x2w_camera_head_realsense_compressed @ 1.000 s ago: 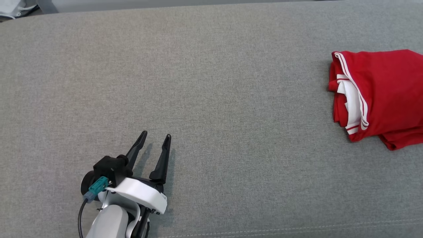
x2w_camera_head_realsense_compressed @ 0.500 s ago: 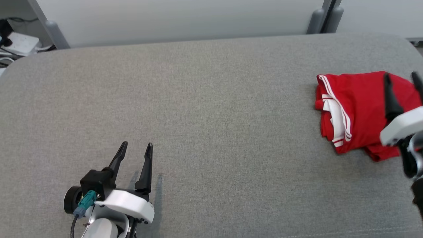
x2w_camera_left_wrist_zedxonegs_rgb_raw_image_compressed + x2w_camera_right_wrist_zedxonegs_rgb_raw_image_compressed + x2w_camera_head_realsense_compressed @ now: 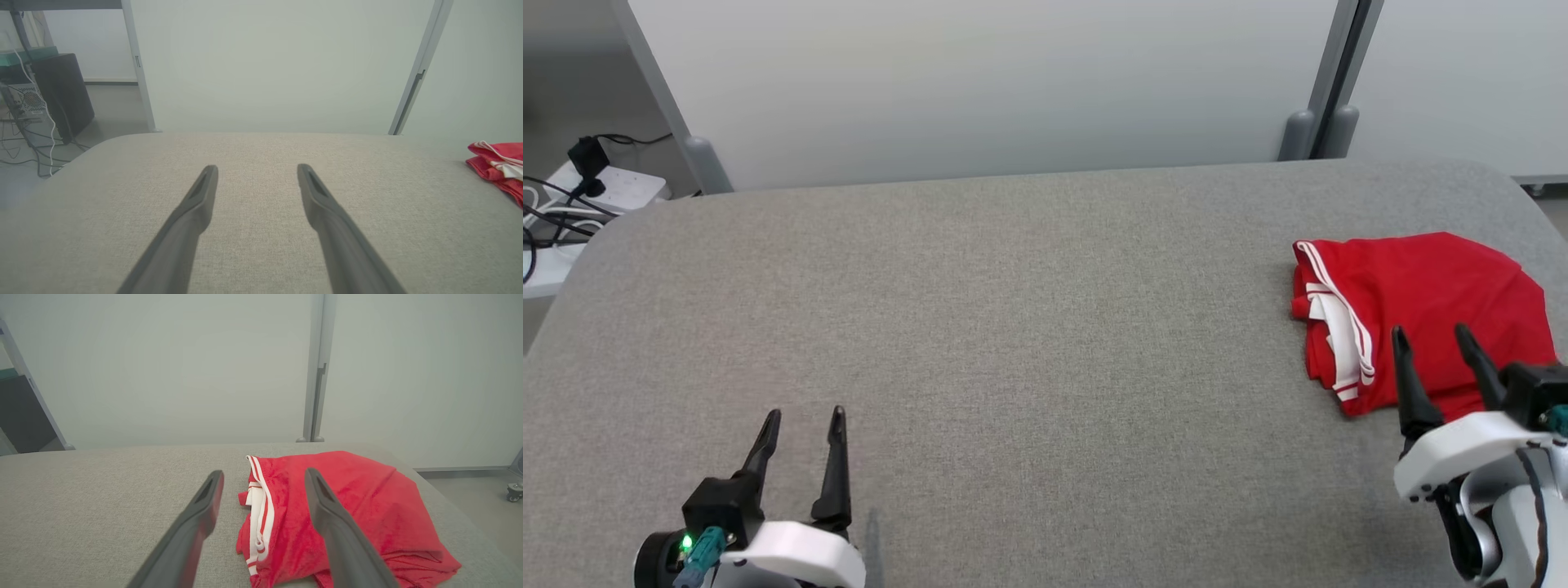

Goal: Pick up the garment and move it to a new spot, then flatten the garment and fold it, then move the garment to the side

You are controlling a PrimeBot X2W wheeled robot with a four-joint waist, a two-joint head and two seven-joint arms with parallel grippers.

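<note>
While left gripper (image 3: 805, 412) and right gripper (image 3: 1430, 329) fingers gape empty, red garment (image 3: 1421, 278) looks soft, light, floppy; pinch striped edge (image 3: 1347, 327).

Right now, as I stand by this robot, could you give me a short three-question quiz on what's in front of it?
1. True or false: the red garment is gripped by the right fingers.
2. Where on the grey padded surface does the garment lie? A) the robot's left, B) the middle, C) the robot's right.
3. Fill in: the left fingers stand ___, with nothing between them.

Key: 1. False, as those fingers stand apart and pinch no cloth. 2. C. 3. open.
</note>
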